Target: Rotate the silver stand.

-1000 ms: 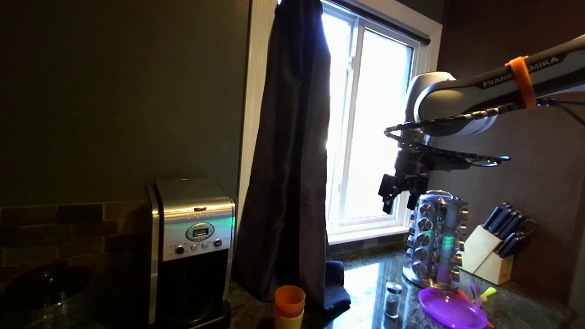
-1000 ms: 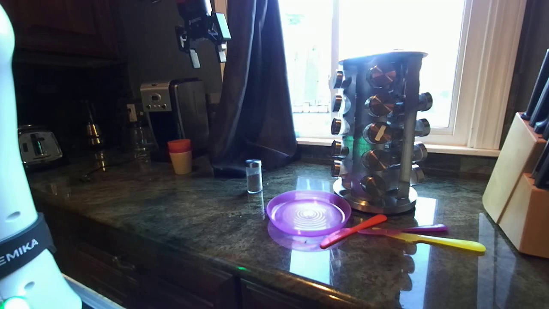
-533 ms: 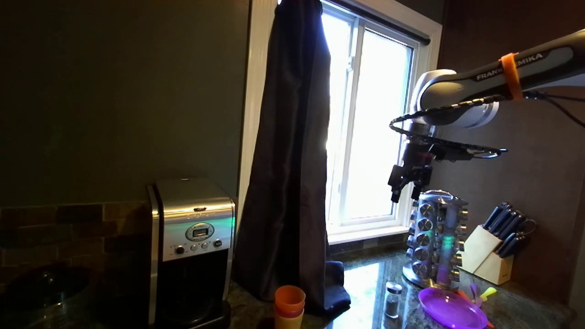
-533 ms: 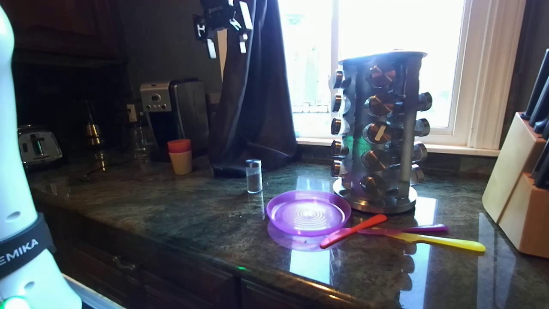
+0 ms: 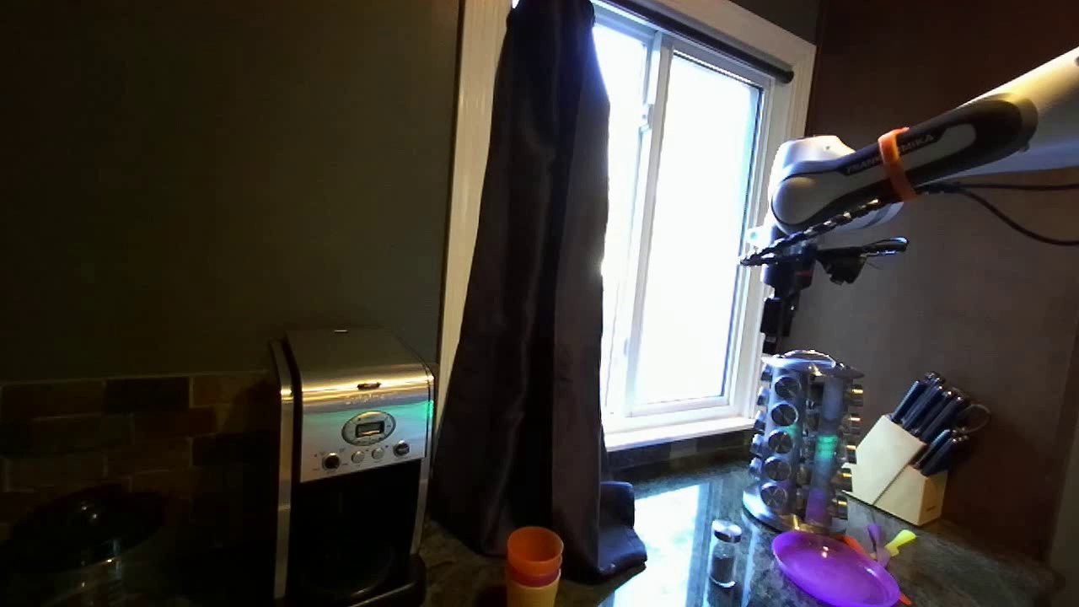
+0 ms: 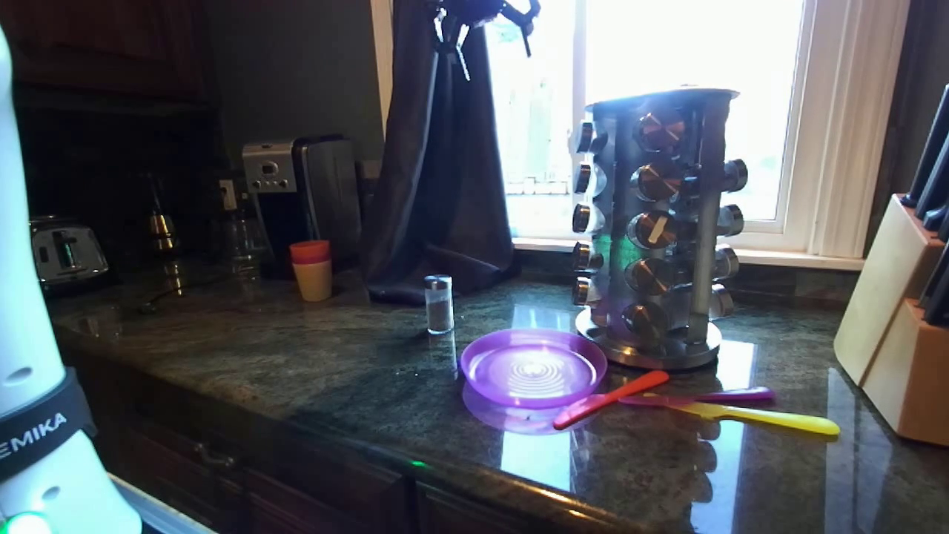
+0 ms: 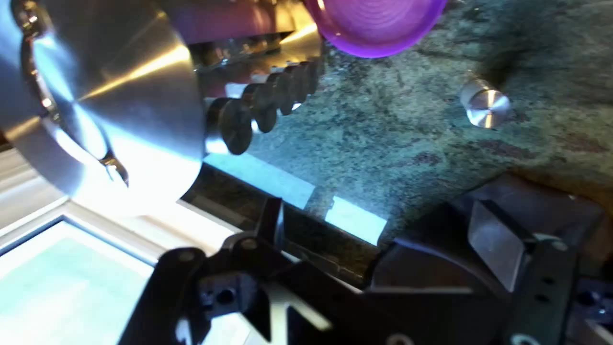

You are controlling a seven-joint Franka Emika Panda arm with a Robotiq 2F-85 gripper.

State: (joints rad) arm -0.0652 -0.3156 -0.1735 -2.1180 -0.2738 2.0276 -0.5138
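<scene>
In an exterior view, the black fingers (image 6: 464,65) hang nearer the cylindrical silver metal stand (image 6: 621,200) on the dark stone worktop (image 6: 319,363): an approach, we judge, turning still ahead. In an exterior view, the white-and-black arm (image 5: 944,152) shows a newly twisted wrist, the stand unmoved. In the wrist view, the fingers gape wide, empty, apart from the stand.

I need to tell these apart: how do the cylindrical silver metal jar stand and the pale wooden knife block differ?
The cylindrical silver metal jar stand shines; the pale wooden knife block looks matte. The stand is round and upright; the block is angular and sloped. The stand carries small silver-lidded jars in tiers around its side; the block holds dark-handled knives at a slant. Both rest on the dark glossy counter.
</scene>
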